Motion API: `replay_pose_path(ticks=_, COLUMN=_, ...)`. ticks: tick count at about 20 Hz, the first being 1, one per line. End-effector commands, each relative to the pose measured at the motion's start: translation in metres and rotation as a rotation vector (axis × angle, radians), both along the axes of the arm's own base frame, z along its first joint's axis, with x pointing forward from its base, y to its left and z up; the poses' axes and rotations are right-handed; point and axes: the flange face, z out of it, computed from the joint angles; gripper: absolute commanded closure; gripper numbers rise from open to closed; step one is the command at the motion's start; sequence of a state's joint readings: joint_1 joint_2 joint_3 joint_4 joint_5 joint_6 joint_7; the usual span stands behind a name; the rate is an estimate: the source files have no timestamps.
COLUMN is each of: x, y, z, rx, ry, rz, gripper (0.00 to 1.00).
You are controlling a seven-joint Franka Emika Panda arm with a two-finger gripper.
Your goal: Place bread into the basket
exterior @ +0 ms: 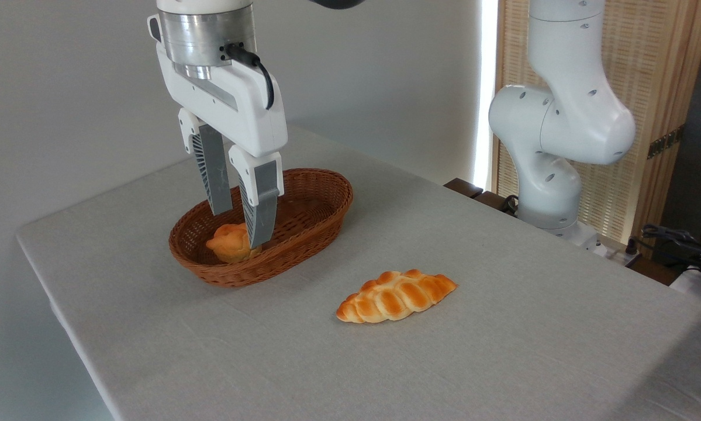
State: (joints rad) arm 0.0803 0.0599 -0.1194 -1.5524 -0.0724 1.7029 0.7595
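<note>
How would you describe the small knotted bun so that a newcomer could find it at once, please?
Start at the grey cloth-covered table and find the oval reddish-brown wicker basket near its far left. Inside it, at the near left end, sits the small round orange-golden knotted bun. Unlike the long braided golden loaf lying on the cloth, it is round and lies in the basket.
</note>
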Motion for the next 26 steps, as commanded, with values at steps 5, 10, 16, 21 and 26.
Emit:
replay_pose_path(ticks=5, x=-0.023, y=0.001, z=0.013, rx=0.029, ry=0.025, rz=0.032, gripper=0.00)
replay_pose_path(ticks=10, x=-0.037, y=-0.007, z=0.005, rx=0.035, ry=0.047, rz=0.009, gripper=0.00)
replay_pose_path(ticks=16, x=-0.042, y=-0.010, z=0.004, rx=0.038, ry=0.052, rz=0.012, gripper=0.00)
replay_pose_path(ticks=21, x=-0.041, y=0.001, z=0.001, rx=0.033, ry=0.067, rz=0.026, gripper=0.00)
replay_pose_path(ticks=26, x=-0.040, y=0.001, z=-0.001, rx=0.033, ry=0.075, rz=0.031, gripper=0.00)
